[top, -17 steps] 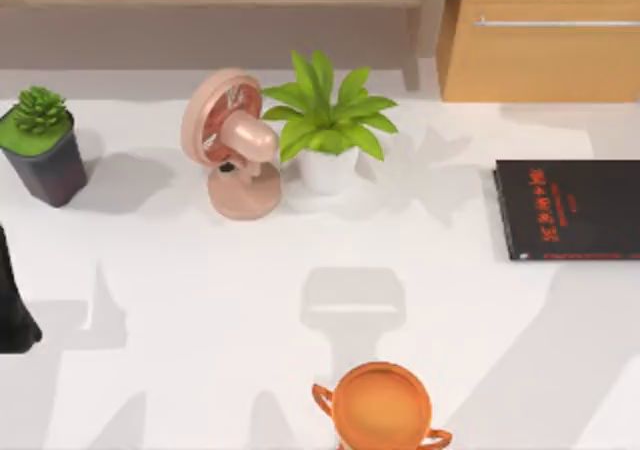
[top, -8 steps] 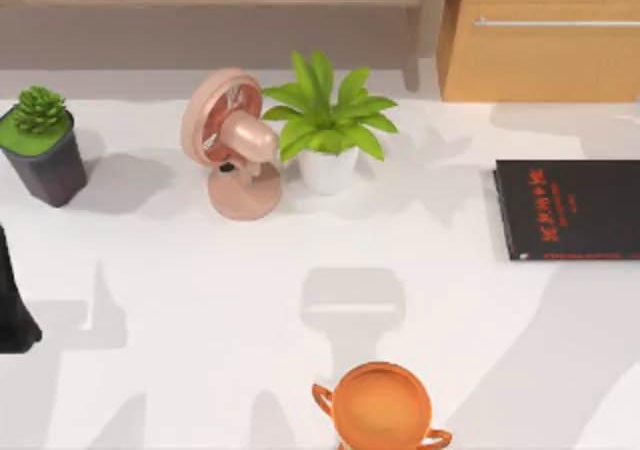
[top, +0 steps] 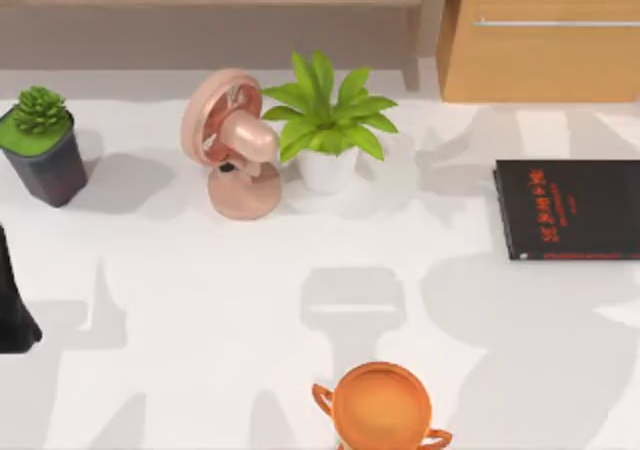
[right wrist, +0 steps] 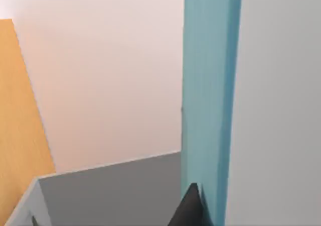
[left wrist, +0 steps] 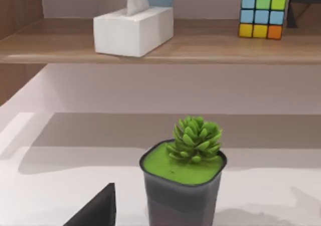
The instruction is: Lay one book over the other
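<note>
The other book, thin and black with red lettering, lies flat at the table's right edge in the top view. In the right wrist view the teal-blue book stands close in front of the camera, held up edge-on. My right gripper is shut on it, and one dark fingertip rests against its cover. My left arm is parked at the table's left edge, near the succulent.
A succulent in a dark pot stands at the back left. A pink desk fan and a leafy plant in a white pot stand mid-back. An orange two-handled cup sits at the front edge. A wooden cabinet is behind.
The arm shadows over the right half of the table have shifted and spread forward. The black book and the left arm have not moved.
</note>
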Controlling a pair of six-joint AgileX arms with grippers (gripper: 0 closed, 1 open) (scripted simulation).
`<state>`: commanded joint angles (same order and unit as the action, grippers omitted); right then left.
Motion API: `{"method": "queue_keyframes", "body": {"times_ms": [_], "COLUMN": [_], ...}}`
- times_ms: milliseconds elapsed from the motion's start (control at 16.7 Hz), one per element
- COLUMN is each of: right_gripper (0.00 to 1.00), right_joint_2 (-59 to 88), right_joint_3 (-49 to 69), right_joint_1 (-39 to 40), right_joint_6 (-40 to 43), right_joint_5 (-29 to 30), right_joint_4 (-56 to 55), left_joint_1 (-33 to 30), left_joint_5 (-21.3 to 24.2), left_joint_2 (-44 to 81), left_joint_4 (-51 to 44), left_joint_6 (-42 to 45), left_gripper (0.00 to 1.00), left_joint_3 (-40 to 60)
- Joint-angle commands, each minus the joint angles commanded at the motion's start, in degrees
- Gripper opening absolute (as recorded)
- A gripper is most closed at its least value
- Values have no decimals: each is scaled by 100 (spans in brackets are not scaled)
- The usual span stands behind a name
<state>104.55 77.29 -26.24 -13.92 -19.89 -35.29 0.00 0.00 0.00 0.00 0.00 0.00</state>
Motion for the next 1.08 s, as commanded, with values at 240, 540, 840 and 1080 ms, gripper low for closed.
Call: {"method": "queue_keyframes", "body": {"times_ms": [240,540,840,1080], "right_gripper": [0,0,0,0], "right_joint_2": [-1447,-2501,-2325,-1809], "right_joint_3": [-1428,-3295,-4632,-5264], "right_joint_1": [259,1279,3049,3884], "right_joint_6": [-1664,-4772,-7256,-8232], "right_joint_5": [654,1709,2738,3254], "right_joint_4": [-275,-355,-70,217], "left_joint_1": [0,0,0,0], "left_joint_5": [0,0,0,0], "left_joint_2": [0,0,0,0], "left_joint_4": [0,0,0,0], "left_joint_6": [0,0,0,0], "left_gripper": [100,100,100,100], "left_joint_3": [0,0,0,0]}}
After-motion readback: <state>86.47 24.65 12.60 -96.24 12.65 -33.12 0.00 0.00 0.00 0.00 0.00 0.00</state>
